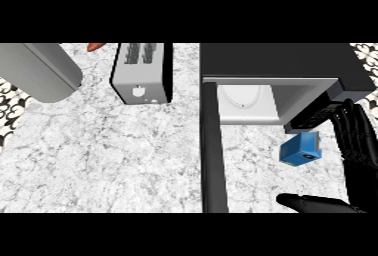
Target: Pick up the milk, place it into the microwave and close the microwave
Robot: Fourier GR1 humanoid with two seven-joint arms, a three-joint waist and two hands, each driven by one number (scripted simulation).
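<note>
Left of the microwave (284,60) stands a toaster (142,72). The microwave door (212,150) hangs open. Before the cavity lies the blue milk carton (301,149), ungrasped. The right hand (356,142) hovers spread beside it; best to curl around the carton's sides first.

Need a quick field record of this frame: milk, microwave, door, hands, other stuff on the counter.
milk: blue carton lying on the marble counter, in front of the microwave's control panel side, not held
microwave: black, cavity open, white plate inside
door: open, swung out toward the robot
right hand: open, fingers straight, just right of the milk; thumb below the carton, not closed on it
left hand: not in view
other: toaster left of the microwave; grey object at far left; orange item at top edge, unclear
</note>
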